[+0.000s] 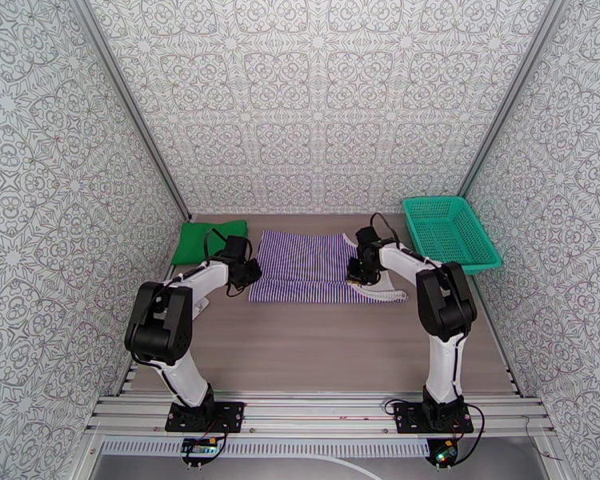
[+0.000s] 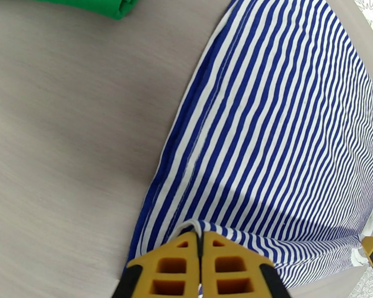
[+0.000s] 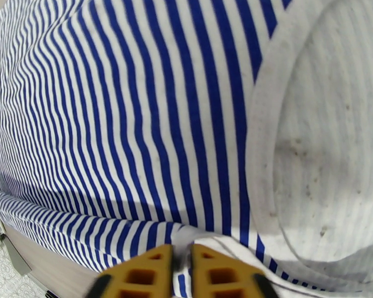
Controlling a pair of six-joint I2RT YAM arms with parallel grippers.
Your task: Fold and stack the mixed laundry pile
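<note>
- The striped shirt lies with its near side folded over on the far middle of the desk.
- The green cloth lies folded in the far left corner, near the shirt's left edge but apart from it.
- The left hand is clenched on a pinch of the shirt's left edge.
- The right hand grasps the edge of the shirt's folded-over side, just beside the white collar trim.
- The teal mesh basket stands at the far right.

Green cloth, upper left of the left wrist view, is cut off by the top edge. The shirt runs past the right edge. From above, the right arm covers part of the shirt's collar.
</note>
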